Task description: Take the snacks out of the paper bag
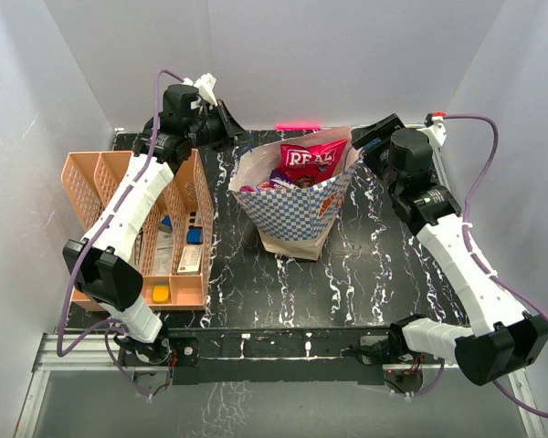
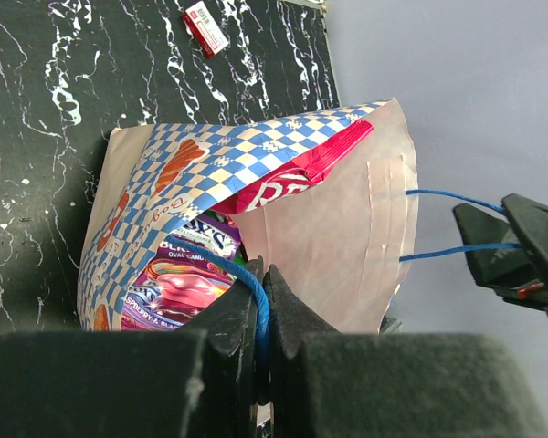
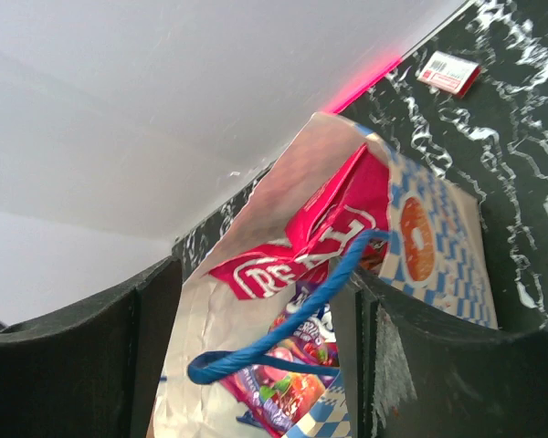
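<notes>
The chequered paper bag stands open mid-table. Snacks fill it: a red "REAL" packet sticks out on top, with purple packets below. My left gripper is at the bag's far left rim, shut on a blue cord handle. My right gripper is open at the bag's right rim. The other blue handle loop hangs between its fingers, against the right finger. The bag's white inside and the red packet show in the right wrist view.
A peach lattice organizer stands left of the bag under my left arm, holding blue and yellow blocks. A small red-and-white box lies on the black marbled table beyond the bag. White walls close in at the back and sides.
</notes>
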You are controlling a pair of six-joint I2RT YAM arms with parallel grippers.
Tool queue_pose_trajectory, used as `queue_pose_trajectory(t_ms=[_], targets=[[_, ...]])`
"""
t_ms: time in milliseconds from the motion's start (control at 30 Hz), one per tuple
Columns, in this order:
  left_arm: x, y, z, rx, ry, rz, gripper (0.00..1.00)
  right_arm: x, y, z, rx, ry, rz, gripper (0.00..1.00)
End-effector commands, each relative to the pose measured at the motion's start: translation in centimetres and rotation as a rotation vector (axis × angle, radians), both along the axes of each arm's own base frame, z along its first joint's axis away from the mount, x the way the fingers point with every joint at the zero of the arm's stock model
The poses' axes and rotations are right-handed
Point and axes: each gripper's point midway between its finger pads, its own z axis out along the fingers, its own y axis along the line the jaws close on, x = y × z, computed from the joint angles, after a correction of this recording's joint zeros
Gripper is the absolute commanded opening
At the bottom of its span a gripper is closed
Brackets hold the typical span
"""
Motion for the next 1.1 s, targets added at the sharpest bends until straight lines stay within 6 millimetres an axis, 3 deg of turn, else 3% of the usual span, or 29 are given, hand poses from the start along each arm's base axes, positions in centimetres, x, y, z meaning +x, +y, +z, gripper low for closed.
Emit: queue_pose_trajectory(t_ms=[0, 67, 167, 267, 367, 467, 633, 700, 900, 1067], targets=[[-1.6, 0.3, 6.9, -0.095, -0.174, -0.027, 0.0, 0.1, 2.2, 3.6, 0.109, -0.128, 0.113, 0.65], [-1.6, 0.2, 6.9, -0.099, -0.172, -0.03, 0.0, -0.2, 2.6, 3.3, 0.124, -0.107, 0.131, 0.66], [-1.7, 0.2, 6.8, -0.096, -0.172, -0.032, 0.0, -0.7, 2.7, 2.6, 0.128, -0.085, 0.149, 0.82], [-1.7, 0.1, 6.6, -0.106, -0.165, -0.034, 0.0, -0.6, 2.8, 3.6, 0.142, -0.163, 0.177, 0.82], [-1.8, -0.1, 6.8, -0.119, -0.163, -0.046, 0.0, 0.4, 3.0, 5.4, 0.155, -0.282, 0.197, 0.74], [-1.8, -0.2, 7.0, -0.123, -0.165, -0.045, 0.0, 1.8, 2.9, 5.9, 0.156, -0.316, 0.182, 0.7], [-2.2, -0.6, 7.3, -0.167, -0.144, -0.06, 0.0, 1.8, 1.5, 6.7, 0.207, -0.37, 0.128, 0.33], [-2.5, -1.0, 7.7, -0.204, -0.135, -0.077, 0.0, 1.3, 0.6, 7.2, 0.213, -0.414, 0.112, 0.09], [-4.0, -2.7, 9.4, -0.409, -0.089, -0.159, 0.0, -0.1, -3.8, 7.9, 0.118, -0.388, 0.032, 0.08], [-5.7, -5.3, 10.1, -0.584, -0.039, -0.248, 0.0, -0.7, -8.3, 8.2, 0.018, -0.354, 0.002, 0.08]])
